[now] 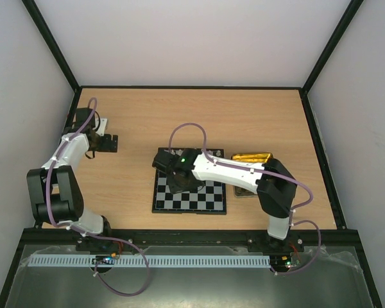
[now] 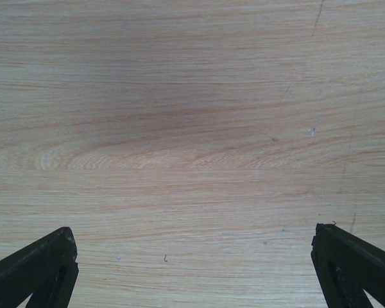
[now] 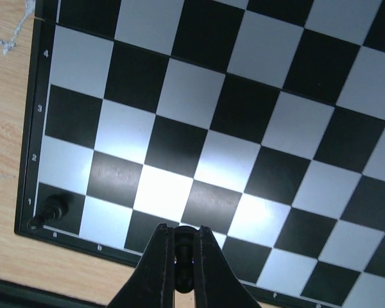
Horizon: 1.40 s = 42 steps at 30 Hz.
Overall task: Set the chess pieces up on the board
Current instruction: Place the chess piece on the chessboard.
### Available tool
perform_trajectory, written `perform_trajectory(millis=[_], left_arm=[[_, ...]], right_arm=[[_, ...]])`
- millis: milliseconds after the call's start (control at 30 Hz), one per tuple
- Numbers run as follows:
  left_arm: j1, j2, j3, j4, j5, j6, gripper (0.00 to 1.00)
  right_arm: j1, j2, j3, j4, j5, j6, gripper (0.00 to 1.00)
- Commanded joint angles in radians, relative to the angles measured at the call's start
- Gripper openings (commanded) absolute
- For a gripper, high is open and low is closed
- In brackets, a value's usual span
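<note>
My two arms share one build: my left arm [image 1: 69,151] and my right arm [image 1: 221,170] each have a smooth white shell on the forward link and chunky matte black housings at the joints. A thin lilac cable [image 1: 187,126] runs along each arm in loose loops, down to the black bases [image 1: 93,244]. A small green light [image 1: 183,153] glows near my right wrist, and tiny orange and green lights show at the bases. My left fingers [image 2: 42,269] are matte black wedges with hollowed, triangular cut-outs. My right fingers [image 3: 155,273] are the same black, tapering to narrow, rounded tips.
</note>
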Motion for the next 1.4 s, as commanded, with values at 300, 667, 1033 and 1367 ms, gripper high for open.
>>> perform_trajectory(millis=[300, 667, 1033, 1367], left_arm=[[0.006, -0.03, -0.038, -0.013, 0.016, 0.009, 0.99], [0.005, -0.027, -0.037, -0.014, 0.023, 0.006, 0.99], [0.005, -0.033, -0.044, -0.012, 0.03, 0.012, 0.99], [0.009, -0.03, -0.042, -0.011, 0.033, 0.013, 0.99]], right_arm=[[0.061, 0.116, 0.051, 0.084, 0.052, -0.001, 0.02], [0.122, 0.187, 0.094, 0.08, 0.04, 0.006, 0.02], [0.15, 0.211, 0.095, 0.074, 0.043, 0.036, 0.02], [0.15, 0.224, 0.094, 0.063, 0.048, 0.032, 0.02]])
